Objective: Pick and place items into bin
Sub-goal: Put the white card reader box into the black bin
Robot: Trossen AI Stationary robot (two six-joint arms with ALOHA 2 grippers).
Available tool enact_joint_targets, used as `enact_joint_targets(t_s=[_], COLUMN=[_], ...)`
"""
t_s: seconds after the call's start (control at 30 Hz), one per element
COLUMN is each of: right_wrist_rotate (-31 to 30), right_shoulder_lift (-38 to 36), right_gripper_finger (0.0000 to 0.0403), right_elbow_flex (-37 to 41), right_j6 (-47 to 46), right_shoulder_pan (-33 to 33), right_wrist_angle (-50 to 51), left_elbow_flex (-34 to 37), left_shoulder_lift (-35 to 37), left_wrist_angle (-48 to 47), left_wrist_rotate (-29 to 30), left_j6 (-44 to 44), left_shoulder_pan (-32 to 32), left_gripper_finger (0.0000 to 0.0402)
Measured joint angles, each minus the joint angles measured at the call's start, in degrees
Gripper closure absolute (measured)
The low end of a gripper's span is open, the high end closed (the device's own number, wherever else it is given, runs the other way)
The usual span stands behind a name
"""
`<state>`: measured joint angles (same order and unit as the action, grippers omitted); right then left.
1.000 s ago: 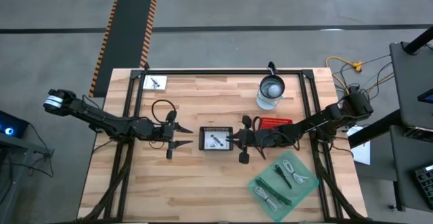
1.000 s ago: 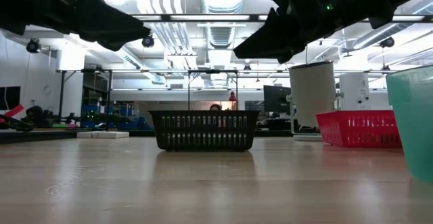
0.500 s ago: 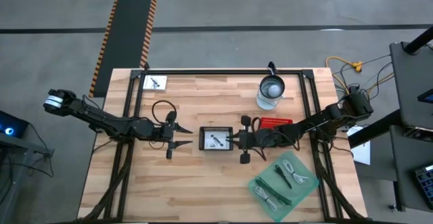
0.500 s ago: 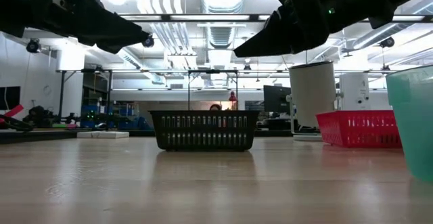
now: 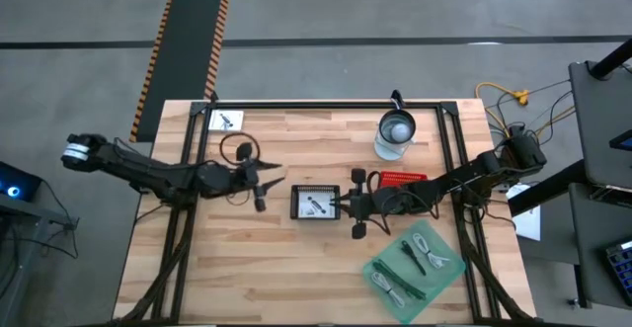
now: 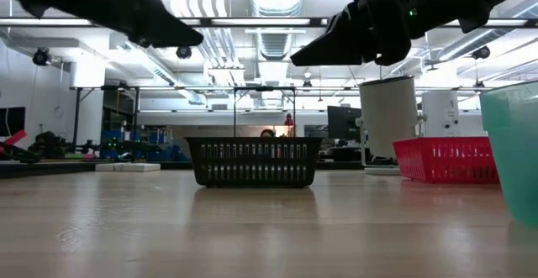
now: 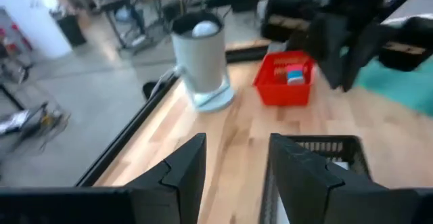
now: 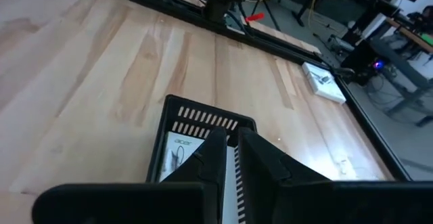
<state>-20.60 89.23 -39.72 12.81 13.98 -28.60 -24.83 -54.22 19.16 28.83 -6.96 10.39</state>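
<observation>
The black slatted bin (image 5: 315, 203) stands mid-table with a white printed card (image 5: 316, 204) lying flat in it. My right gripper (image 5: 344, 206) is shut and hangs over the bin's right rim (image 8: 203, 116), pointing toward the table's left, with nothing between its fingers (image 8: 218, 158). My left gripper (image 5: 272, 189) hovers open and empty left of the bin (image 7: 325, 149), well above the wood. Both grippers show at the top of the low view, left (image 6: 172, 33) and right (image 6: 324, 53). Coiled white cables (image 5: 427, 248) and a dark stick (image 5: 412, 258) lie in a green tray (image 5: 446, 280).
A red basket (image 5: 400, 179) and a metal pitcher (image 5: 396, 131) stand right of and beyond the bin. Another white card (image 5: 226, 121) lies at the far left corner. A black frame rail (image 5: 326, 105) runs along the far edge. Bare wood lies toward the near edge.
My left gripper has risen and swung a little toward the far edge, its nose tipping up toward level; its gap is unchanged. My right gripper has stayed over the bin's right rim and rolled about its own axis, still shut.
</observation>
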Motion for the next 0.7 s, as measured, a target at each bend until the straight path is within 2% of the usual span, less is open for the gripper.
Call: enact_joint_targets(t_s=[0.27,0.6,0.7], right_wrist_rotate=[-0.1,-0.1,-0.2], right_shoulder_lift=[0.0,0.0,0.0], right_gripper_finger=[0.0374,0.0374,0.0374], right_elbow_flex=[0.0,0.0,0.0], right_j6=[3.4,3.9,3.9], right_shoulder_pan=[0.0,0.0,0.0], right_wrist_angle=[0.1,0.1,0.1], left_elbow_flex=[-8.7,-17.4,-20.2], left_shoulder_lift=[0.0,-3.2,-6.0], left_wrist_angle=[-19.8,-36.5,-42.2], left_wrist_rotate=[-1.0,-10.0,-15.0], left_j6=[6.4,6.6,6.6], left_shoulder_pan=[-9.0,-24.8,-29.7], left_gripper_finger=[0.0256,0.0256,0.0256])
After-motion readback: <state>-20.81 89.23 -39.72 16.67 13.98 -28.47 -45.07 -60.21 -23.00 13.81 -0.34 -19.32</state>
